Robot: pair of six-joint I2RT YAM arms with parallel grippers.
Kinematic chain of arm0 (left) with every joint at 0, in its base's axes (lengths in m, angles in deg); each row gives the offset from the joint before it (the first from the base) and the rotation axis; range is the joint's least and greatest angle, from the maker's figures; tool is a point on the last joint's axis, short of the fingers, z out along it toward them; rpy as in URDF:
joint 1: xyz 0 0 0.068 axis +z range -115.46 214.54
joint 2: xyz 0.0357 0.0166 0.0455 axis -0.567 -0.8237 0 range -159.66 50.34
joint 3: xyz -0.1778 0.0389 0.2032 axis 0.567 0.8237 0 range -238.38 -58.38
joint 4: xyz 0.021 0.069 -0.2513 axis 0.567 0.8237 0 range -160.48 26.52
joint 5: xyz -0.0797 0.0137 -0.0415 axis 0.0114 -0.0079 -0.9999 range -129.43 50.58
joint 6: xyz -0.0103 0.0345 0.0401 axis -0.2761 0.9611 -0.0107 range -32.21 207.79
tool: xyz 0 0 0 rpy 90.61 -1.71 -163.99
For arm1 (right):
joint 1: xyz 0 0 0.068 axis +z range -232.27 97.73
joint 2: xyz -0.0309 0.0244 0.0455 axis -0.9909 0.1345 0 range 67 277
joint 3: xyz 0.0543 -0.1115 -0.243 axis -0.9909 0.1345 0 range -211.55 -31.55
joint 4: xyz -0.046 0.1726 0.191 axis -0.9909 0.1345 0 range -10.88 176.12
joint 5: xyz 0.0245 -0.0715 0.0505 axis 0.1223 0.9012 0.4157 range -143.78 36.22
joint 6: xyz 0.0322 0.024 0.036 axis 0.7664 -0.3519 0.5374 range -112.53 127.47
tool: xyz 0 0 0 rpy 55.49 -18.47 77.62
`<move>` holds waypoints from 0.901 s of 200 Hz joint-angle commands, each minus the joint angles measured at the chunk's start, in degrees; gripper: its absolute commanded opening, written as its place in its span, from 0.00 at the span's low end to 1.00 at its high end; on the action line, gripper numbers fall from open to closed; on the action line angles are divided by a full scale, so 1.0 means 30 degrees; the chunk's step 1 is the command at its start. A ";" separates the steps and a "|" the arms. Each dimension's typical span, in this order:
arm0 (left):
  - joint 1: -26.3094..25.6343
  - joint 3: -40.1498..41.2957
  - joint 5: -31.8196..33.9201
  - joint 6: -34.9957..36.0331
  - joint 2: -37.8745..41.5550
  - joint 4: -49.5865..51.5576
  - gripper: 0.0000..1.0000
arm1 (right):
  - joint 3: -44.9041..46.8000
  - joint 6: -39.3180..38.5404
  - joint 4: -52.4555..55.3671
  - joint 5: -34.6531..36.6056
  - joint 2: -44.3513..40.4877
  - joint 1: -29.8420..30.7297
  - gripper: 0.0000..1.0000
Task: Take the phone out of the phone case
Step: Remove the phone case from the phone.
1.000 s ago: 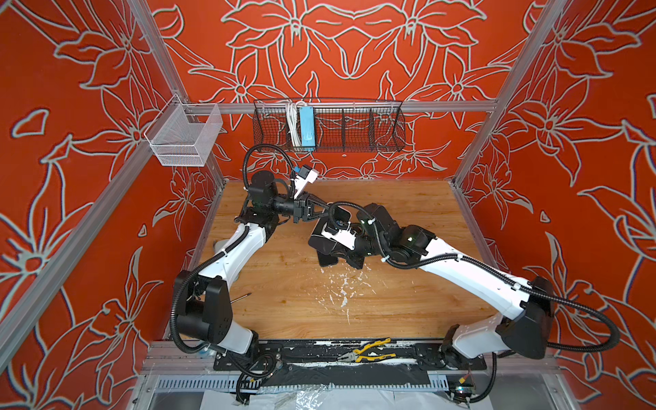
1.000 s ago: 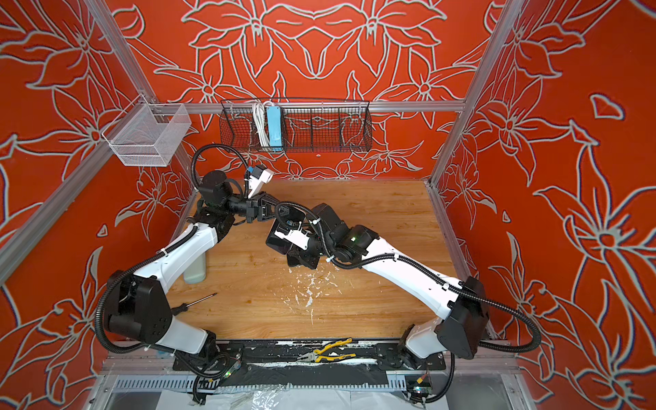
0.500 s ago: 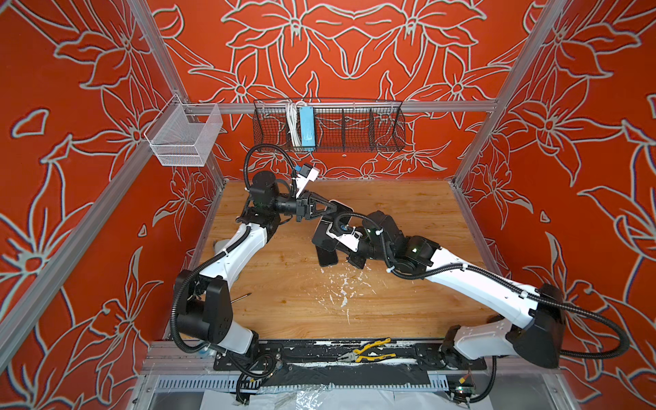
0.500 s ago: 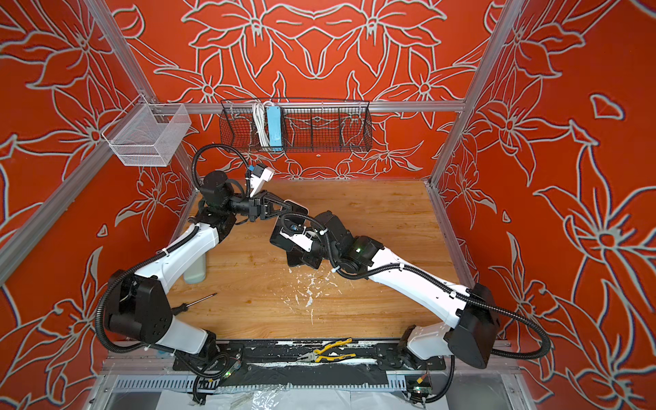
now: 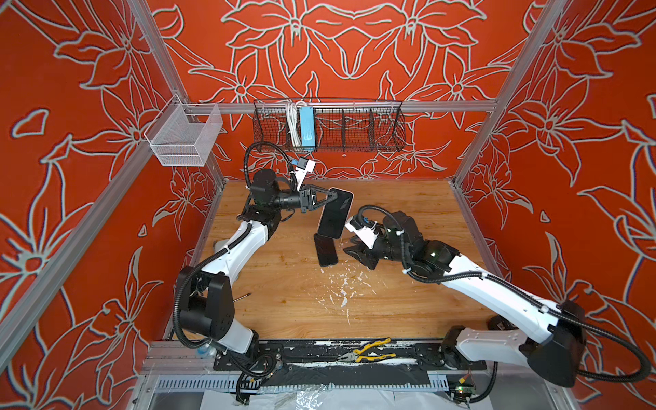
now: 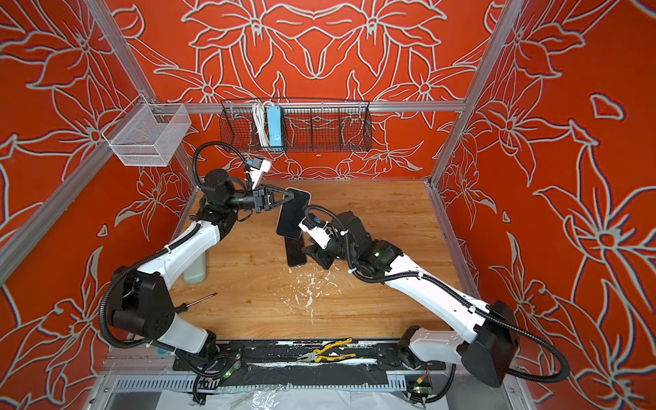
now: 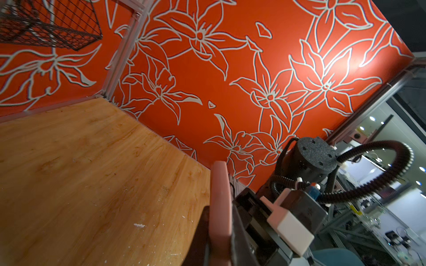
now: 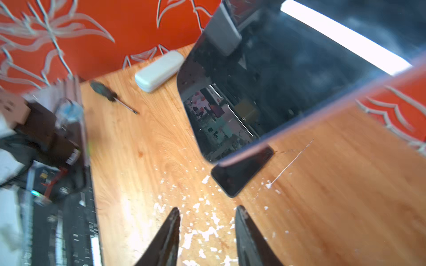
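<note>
Orange floral walls are being seen around the wooden surface (image 5: 284, 291), which is flecked with white bits. The dusty-pink phone case (image 5: 335, 216) is being held raised above the surface, clamped at its upper end by the left gripper (image 5: 332, 199). The black phone (image 5: 326, 252) is lying flat beneath the case's lower end. The right gripper (image 5: 351, 248) is being opened beside the phone, with nothing between its jaws.

Orange-red walls (image 5: 355, 42) bear pale grey lily outlines, the honey-brown wooden tabletop (image 5: 284, 284) shows white flecks, and the soft phone case (image 7: 220, 195) is dusty pink.
</note>
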 commanded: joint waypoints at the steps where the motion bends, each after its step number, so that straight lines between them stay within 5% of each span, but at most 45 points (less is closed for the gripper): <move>1: 0.0320 -0.0492 0.2480 -0.1634 0.0471 -0.0831 0.00 | 0.1373 0.2983 -0.1423 -0.3312 -0.1137 -0.1536 0.50; 45: 0.0352 0.0520 0.7194 -0.4603 0.1028 -0.0669 0.00 | 0.2760 0.7577 -0.4619 -0.5594 -0.2049 -0.3055 0.78; 84: 0.0359 0.3505 1.2442 -0.8613 0.2468 -0.0678 0.00 | 0.2518 1.2752 -0.6989 -0.5976 -0.1169 -0.3595 0.91; 127: 0.0264 0.5822 1.5570 -0.9477 0.4557 -0.0269 0.00 | 0.2816 1.8104 -1.0974 -0.6612 0.0296 -0.3995 0.98; 180: 0.0293 0.7498 1.6643 -1.0023 0.5965 -0.0578 0.00 | 0.2693 1.8448 -1.0652 -0.5571 0.0684 -0.4085 0.98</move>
